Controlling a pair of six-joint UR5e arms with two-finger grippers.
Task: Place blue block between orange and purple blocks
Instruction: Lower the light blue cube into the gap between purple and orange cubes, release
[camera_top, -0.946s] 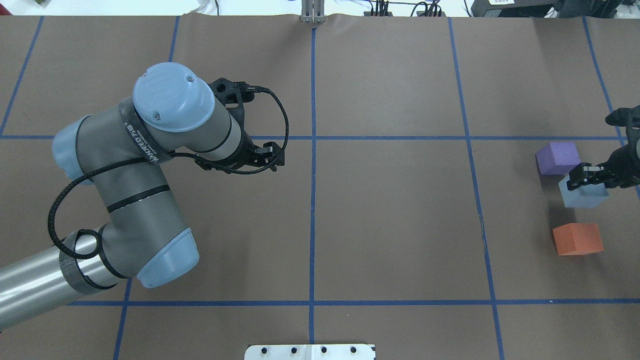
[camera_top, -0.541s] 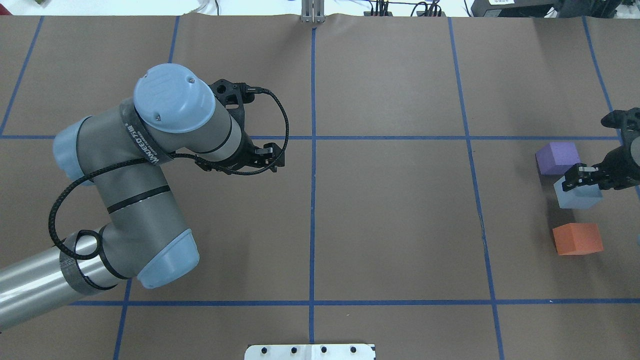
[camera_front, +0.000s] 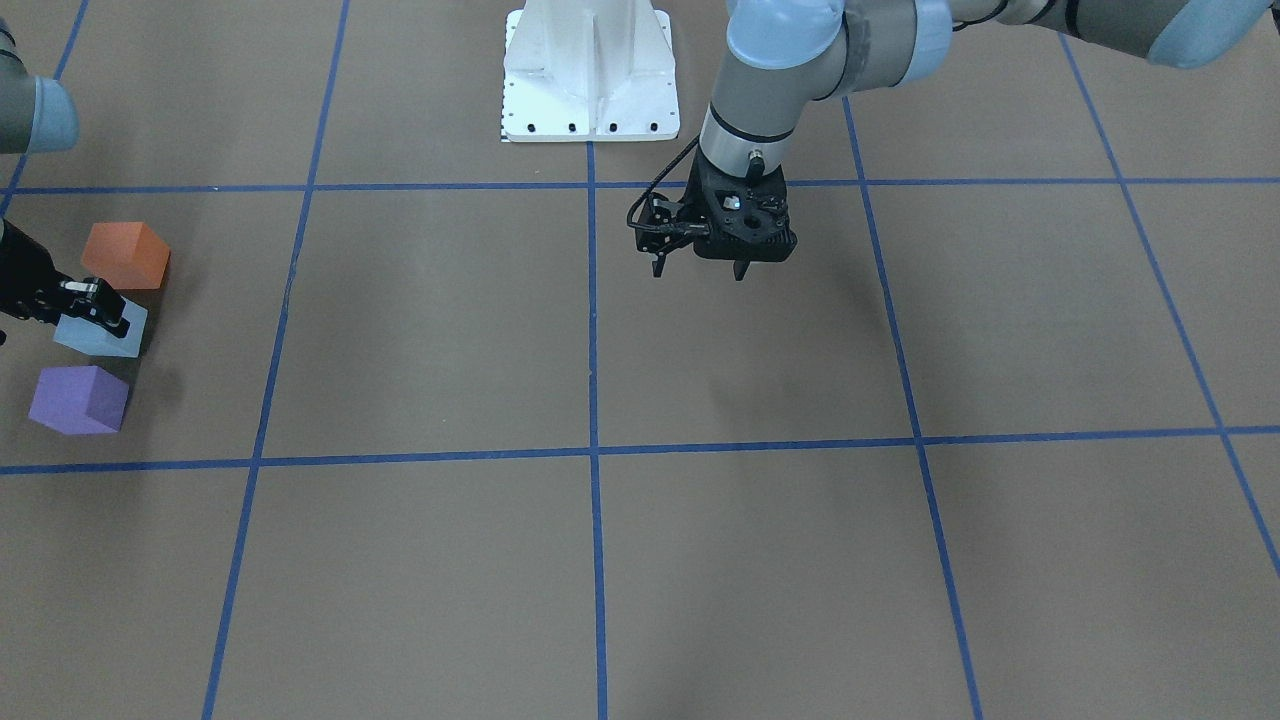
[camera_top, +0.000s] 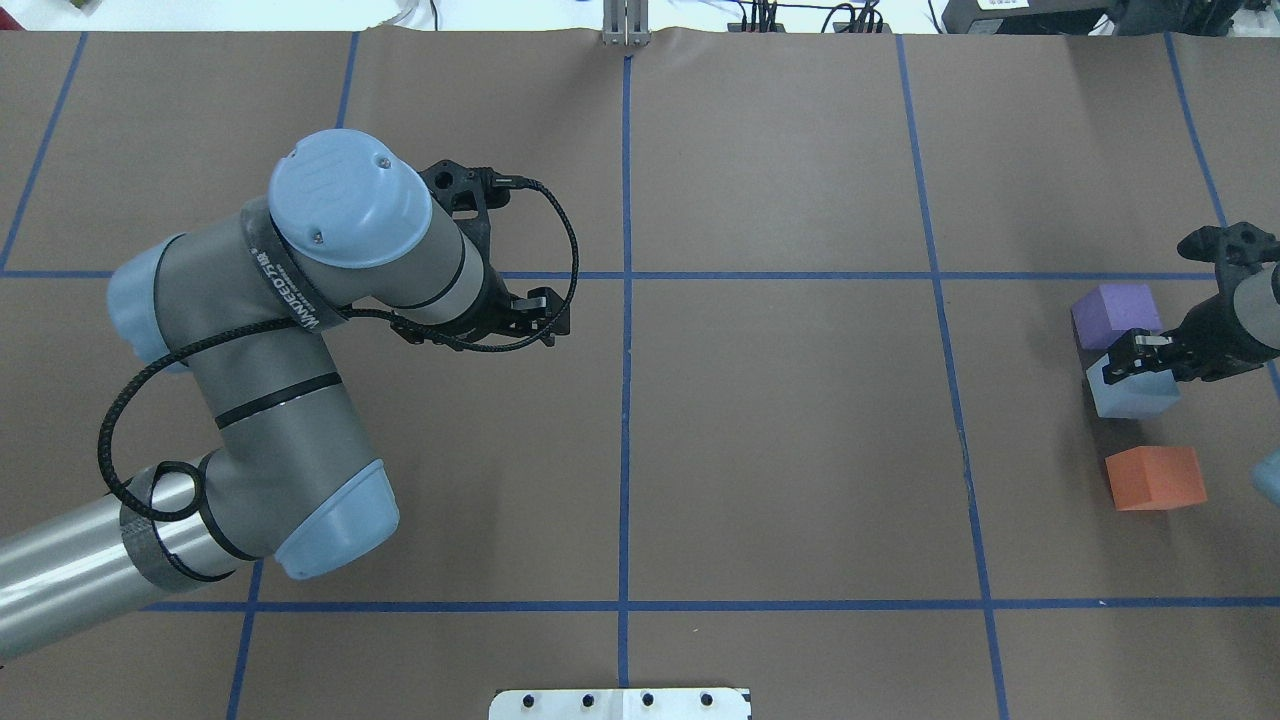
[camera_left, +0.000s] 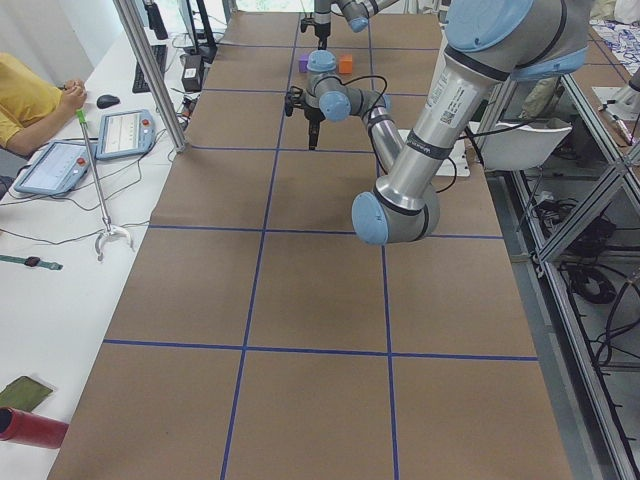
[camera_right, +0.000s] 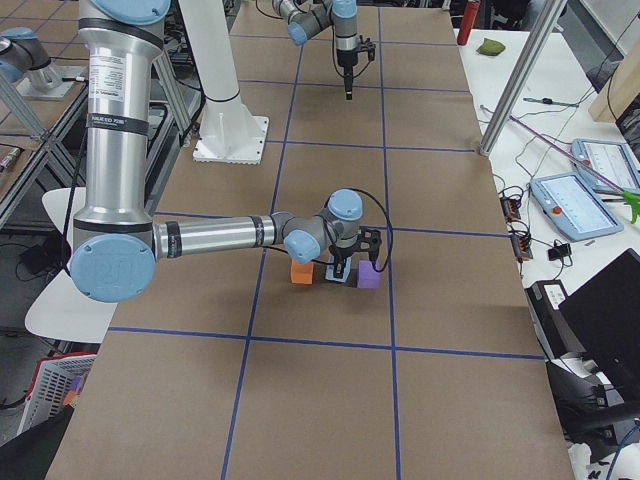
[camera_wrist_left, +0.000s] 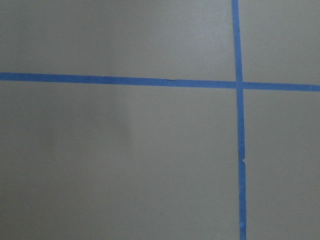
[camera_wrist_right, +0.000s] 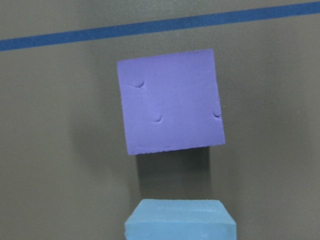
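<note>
Between purple block (camera_top: 1112, 312) and orange block (camera_top: 1155, 478) | right pincer (camera_top: 1135, 360) grasping blue block (camera_top: 1125, 398) | left pincer (camera_front: 698, 271) seemingly released

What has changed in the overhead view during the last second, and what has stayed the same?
The right claw, still shut on the blue block, moved it a little toward the robot's left, away from the table's edge. The purple block, the orange block and the left claw stayed where they were.

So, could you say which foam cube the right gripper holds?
The light blue foam cube; the purple foam cube and orange foam cube sit untouched.
</note>
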